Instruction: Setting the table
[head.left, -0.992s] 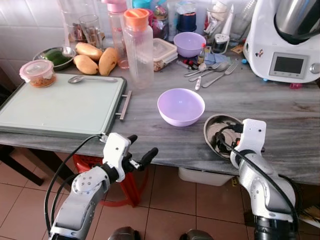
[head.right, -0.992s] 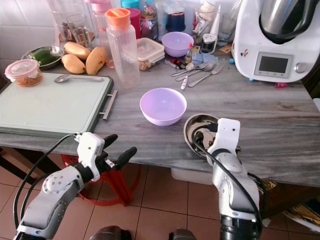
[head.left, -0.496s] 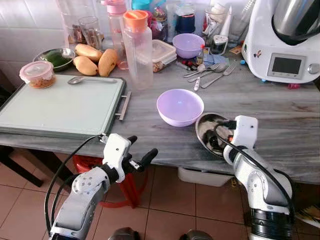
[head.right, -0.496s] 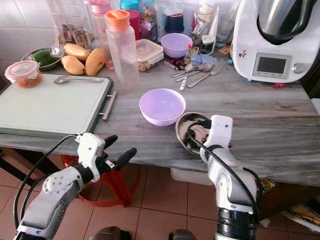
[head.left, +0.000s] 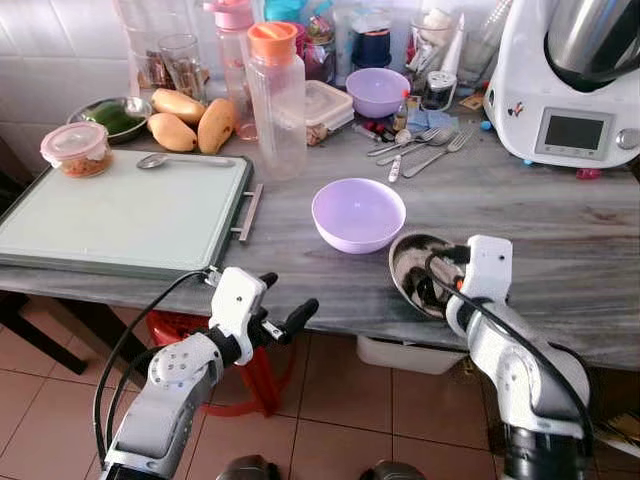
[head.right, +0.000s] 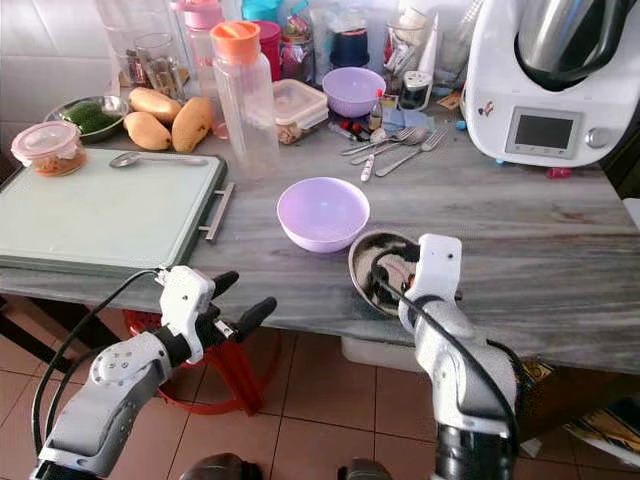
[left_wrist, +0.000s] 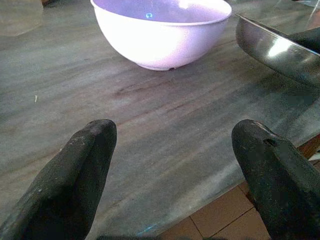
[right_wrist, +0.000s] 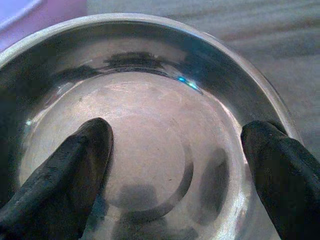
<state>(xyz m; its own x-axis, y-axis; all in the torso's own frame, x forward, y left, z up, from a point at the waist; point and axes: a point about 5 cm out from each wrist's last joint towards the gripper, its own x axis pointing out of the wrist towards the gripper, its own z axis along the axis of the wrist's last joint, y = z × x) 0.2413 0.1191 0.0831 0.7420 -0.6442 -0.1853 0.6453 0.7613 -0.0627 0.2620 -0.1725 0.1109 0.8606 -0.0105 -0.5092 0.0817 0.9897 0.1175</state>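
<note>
My right jaws (right_wrist: 175, 165) are spread wide inside the steel bowl (head.left: 415, 270), which sits near the surface's (head.left: 560, 215) front edge, just beside the lilac bowl (head.left: 358, 213). My left jaws (head.left: 284, 305) hang open just above that edge.

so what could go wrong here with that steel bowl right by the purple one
The steel bowl sits tilted near the table edge with the right gripper open inside it, so it may slip off. It is also close to the purple bowl and could knock it. The left gripper hangs open just above the edge.
</note>
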